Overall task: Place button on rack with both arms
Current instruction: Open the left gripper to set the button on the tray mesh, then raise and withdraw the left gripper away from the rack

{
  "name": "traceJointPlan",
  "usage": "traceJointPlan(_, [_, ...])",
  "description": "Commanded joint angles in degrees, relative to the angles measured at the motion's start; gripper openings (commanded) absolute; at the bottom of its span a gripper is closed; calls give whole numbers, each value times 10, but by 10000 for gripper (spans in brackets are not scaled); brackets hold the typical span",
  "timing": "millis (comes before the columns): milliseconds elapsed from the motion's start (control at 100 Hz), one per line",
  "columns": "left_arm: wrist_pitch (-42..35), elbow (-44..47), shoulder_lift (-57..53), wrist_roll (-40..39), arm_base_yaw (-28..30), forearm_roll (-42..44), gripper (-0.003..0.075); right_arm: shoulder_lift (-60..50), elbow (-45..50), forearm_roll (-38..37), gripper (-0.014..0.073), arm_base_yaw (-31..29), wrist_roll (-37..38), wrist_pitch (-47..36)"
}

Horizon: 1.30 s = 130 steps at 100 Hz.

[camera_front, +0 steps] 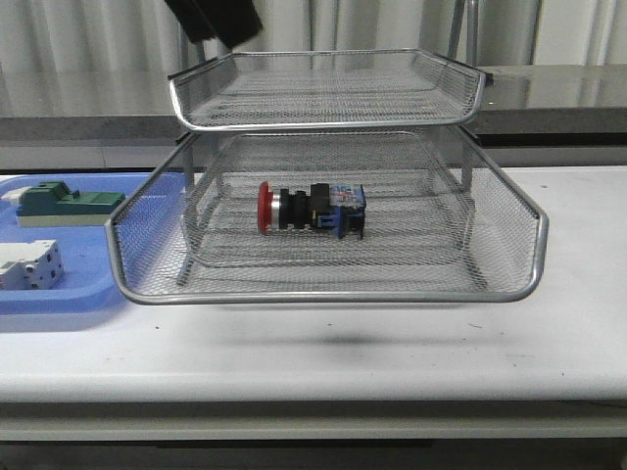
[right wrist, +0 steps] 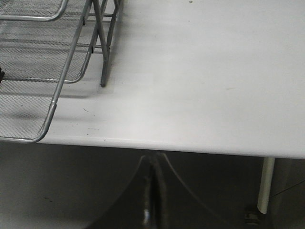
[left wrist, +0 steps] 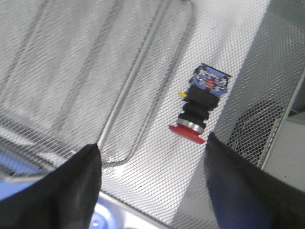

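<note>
The button [camera_front: 310,210], with red head, black body and blue rear block, lies on its side in the pulled-out mesh tray of the silver wire rack [camera_front: 323,289]. In the left wrist view the button [left wrist: 199,106] lies on the mesh beyond my left gripper [left wrist: 152,162], which is open and empty above the tray. Part of the left arm [camera_front: 214,18] shows at the top of the front view. My right gripper [right wrist: 153,164] is shut and empty, off the table's front edge to the right of the rack [right wrist: 45,71].
A shallow blue bin [camera_front: 59,284] sits left of the rack, holding a green-and-beige block [camera_front: 61,202] and a white terminal block [camera_front: 29,264]. The rack's upper tray [camera_front: 323,88] does not overhang the button. White table surface [right wrist: 200,71] spreads right of the rack.
</note>
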Motion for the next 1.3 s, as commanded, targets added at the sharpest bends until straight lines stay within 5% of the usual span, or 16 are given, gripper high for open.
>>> traceJointPlan(0, [20,-9,-50,-10,34,-41,452,4,-19,-6,-70,-2,-1,-37])
traceJointPlan(250, [5,77,-135,-10,145,-84,439,4,-19,-6,-70,-2,-1,-37])
traceJointPlan(530, [-99,252,-276,-11,217,-84,439,4,-19,-6,-70,-2,-1,-37])
traceJointPlan(1290, [-576,748,-726,-24,231,-158,439,4,-19,-6,-70,-2,-1,-37])
